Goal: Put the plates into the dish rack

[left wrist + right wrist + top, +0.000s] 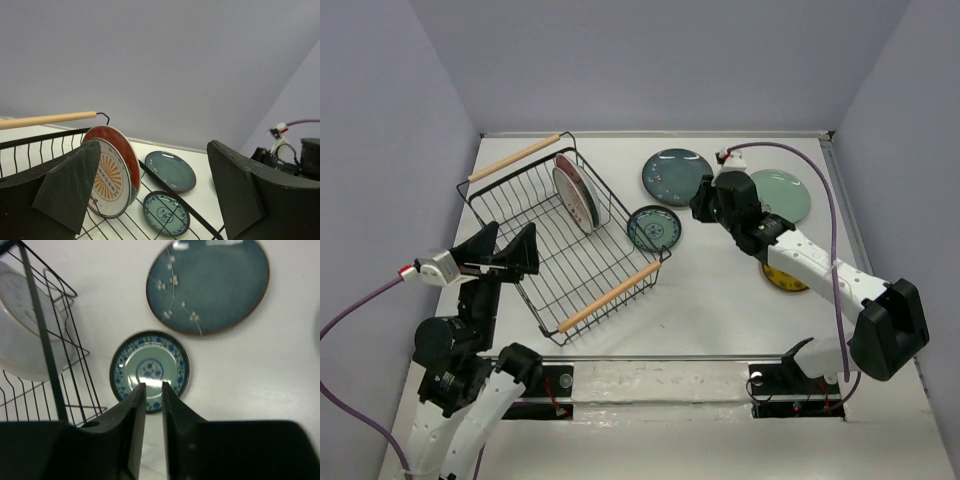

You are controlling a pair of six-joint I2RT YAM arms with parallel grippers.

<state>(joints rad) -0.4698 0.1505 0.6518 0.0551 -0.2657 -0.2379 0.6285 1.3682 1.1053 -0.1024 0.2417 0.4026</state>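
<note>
Big white surface [720,300] carried everything. The dish rack [565,270] sat left of centre at an angle, black wire, and its two wooden handles [610,297] were both in view from the top. Two plates stood on edge in the rack's far end, leaning together. In the left wrist view the cream-orange plate [110,180] was in front, its left side cut off by a finger. Only a curved strip of the red plate [122,147] showed behind it, so its face was hidden. The other four plates lay flat on the surface, right of the rack. The dark teal plate [672,172] was fully visible. The pale mint plate [790,195] had its near-left edge covered by the right arm [820,265]. The small teal patterned plate [653,228] was just beside the rack's right corner; whether they touched I couldn't tell. The small yellow plate [790,283] was mostly hidden under the right forearm, showing only a crescent. The left hand [510,240] was at the rack's near-left side, fingers spread wide with nothing between them; contact with the wire was unclear. The right hand [702,205] was between the dark teal and pale mint plates, pointing more sideways than down. Its fingers were drawn almost together with a thin slit between them and gripped nothing. In the right wrist view its tips overlapped the patterned plate's near edge, but its height above the plate was hard to judge.
</note>
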